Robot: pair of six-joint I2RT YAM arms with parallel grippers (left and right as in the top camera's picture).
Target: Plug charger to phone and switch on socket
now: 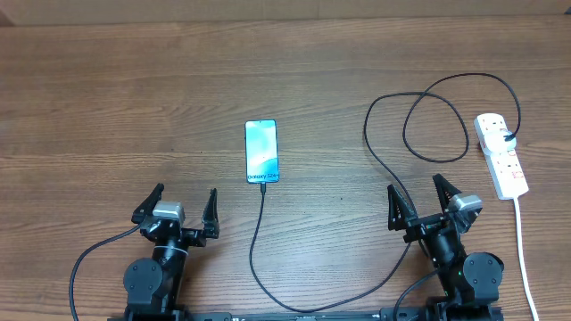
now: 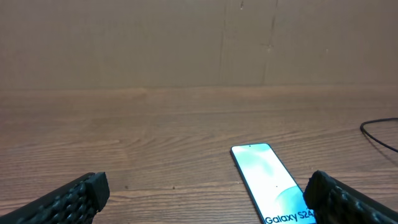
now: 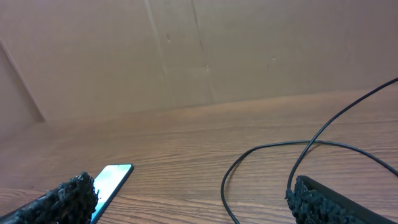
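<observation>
The phone (image 1: 261, 152) lies flat on the table centre, screen up, showing "Galaxy S24". The thin black charger cable (image 1: 257, 241) meets the phone's near end, runs toward the front edge, then loops up on the right to a black plug in the socket (image 1: 500, 153), a white power strip at the far right. My left gripper (image 1: 183, 208) is open and empty, near-left of the phone. My right gripper (image 1: 419, 198) is open and empty, left of the socket. The phone shows in the left wrist view (image 2: 267, 180) and the right wrist view (image 3: 112, 180). The cable loops in the right wrist view (image 3: 261, 149).
The socket's thick white cord (image 1: 525, 254) runs down the right side to the front edge. The cable's wide loop (image 1: 437, 125) lies beyond my right gripper. A brown cardboard wall (image 2: 199, 43) stands behind the wooden table.
</observation>
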